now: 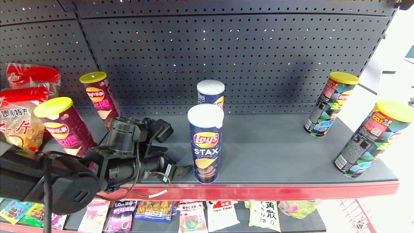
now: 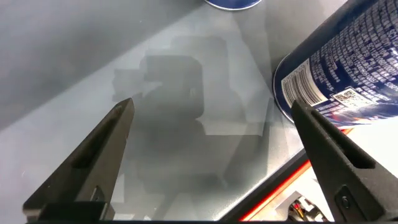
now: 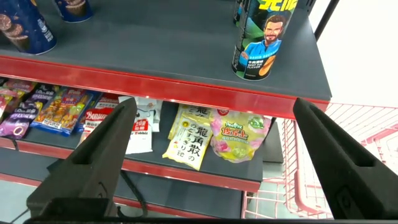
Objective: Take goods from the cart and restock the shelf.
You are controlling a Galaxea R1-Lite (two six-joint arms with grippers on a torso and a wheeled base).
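Two dark blue chip cans with white lids stand mid-shelf, the front can [image 1: 205, 142] near the red shelf edge [image 1: 258, 191] and the back can [image 1: 211, 92] behind it. My left gripper [image 1: 183, 170] lies low over the shelf just left of the front can's base. In the left wrist view the left gripper [image 2: 211, 104] is open over bare shelf board, with the front can [image 2: 339, 68] just outside one finger. My right gripper [image 3: 212, 102] is open and holds nothing, in front of the shelf below its red edge [image 3: 186, 84].
Two purple cans [image 1: 64, 126] and red snack bags [image 1: 19, 123] fill the shelf's left. Two yellow-lidded patterned cans [image 1: 330, 103] [image 1: 372, 139] stand at the right; the nearer one [image 3: 258, 37] is at the shelf corner. Snack packets [image 1: 194, 213] lie on the lower shelf. A red wire cart [image 3: 348, 162] is at the lower right.
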